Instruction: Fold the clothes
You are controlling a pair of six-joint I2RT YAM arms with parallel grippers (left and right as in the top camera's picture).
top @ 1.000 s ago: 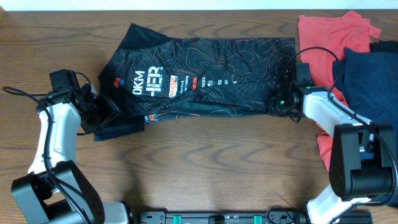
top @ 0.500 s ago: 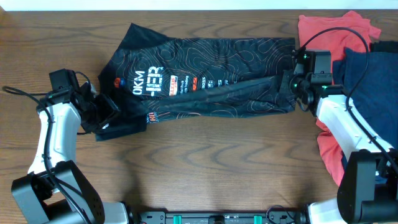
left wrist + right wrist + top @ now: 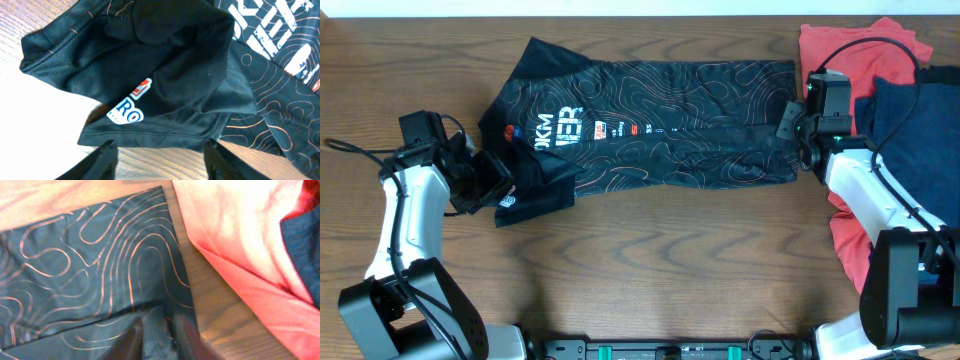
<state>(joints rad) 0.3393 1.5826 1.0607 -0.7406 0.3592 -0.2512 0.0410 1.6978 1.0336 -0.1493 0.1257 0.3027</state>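
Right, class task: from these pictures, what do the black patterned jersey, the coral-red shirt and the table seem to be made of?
Black jersey: probably a thin synthetic sports knit, with a faint sheen, printed contour lines and logos, and soft, limp folds.
Coral-red shirt: matte and softer-looking, perhaps cotton, but the look leaves it open.
Table: wood or wood-look laminate, with brown grain streaks and a smooth surface.
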